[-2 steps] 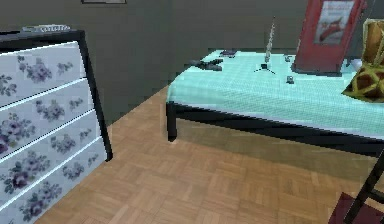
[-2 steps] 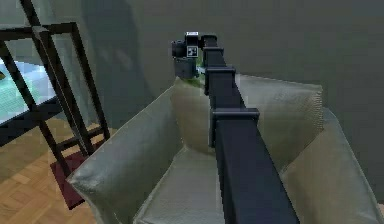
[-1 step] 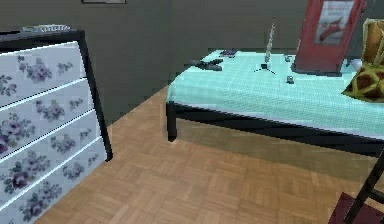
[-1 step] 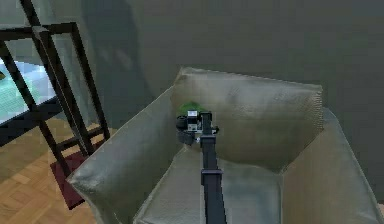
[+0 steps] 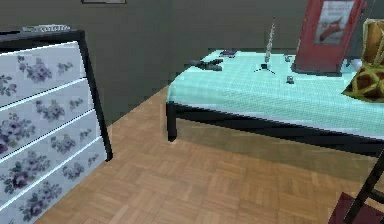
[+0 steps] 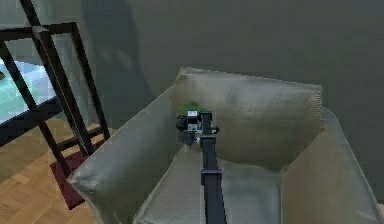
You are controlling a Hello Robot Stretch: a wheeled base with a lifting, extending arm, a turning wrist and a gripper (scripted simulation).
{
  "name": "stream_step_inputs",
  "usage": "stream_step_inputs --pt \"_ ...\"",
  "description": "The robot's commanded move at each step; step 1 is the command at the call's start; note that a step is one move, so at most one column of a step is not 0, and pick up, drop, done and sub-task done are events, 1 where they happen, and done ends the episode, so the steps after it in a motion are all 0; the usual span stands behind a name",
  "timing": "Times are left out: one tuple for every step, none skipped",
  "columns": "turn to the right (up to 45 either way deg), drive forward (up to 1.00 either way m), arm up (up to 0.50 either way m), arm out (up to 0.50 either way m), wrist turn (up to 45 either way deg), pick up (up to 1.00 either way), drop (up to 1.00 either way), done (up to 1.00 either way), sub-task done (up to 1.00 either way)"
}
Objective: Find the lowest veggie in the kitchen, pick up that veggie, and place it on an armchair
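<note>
Jaws: whether spread or pressed together cannot be told. Gripper (image 6: pixel 186 128): at the far end of the dark arm (image 6: pixel 210 185), which rises from 6 o'clock in the arm side view, set before the backrest of the armchair (image 6: pixel 265 110). Small green thing (image 6: pixel 188 109): rounded, at about 12 o'clock from the gripper and right against it, with the armchair's backrest behind and the seat below; whether the gripper holds it, or whether it touches the upholstery, cannot be told. Armchair: beige, broad padded arms, centre of the arm side view. Dark frame (image 6: pixel 60 80): slender wooden bars on a dark red base, at 9 o'clock from the armchair, standing on the wooden floor (image 6: pixel 20 165). Dresser (image 5: pixel 50 120): white drawers with floral print in a dark case, at 9 o'clock in the forward view. Bed (image 5: pixel 270 90): pale green cover on a dark frame, at 2 o'clock. On the bed: a thin upright stand (image 5: pixel 268 50), small dark items near it, a red board (image 5: pixel 330 35) leaning at the wall, and a yellow-and-dark cushion (image 5: pixel 370 78) at 3 o'clock.
</note>
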Motion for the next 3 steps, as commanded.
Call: stream_step_inputs --pt "0.0 0.00 0.00 0.00 0.0 0.00 1.00 0.00 0.00" --pt "0.0 0.00 0.10 0.00 0.0 0.00 0.00 0.00 0.00" --pt "0.0 0.00 0.00 -0.08 0.0 0.00 0.00 0.00 0.00"
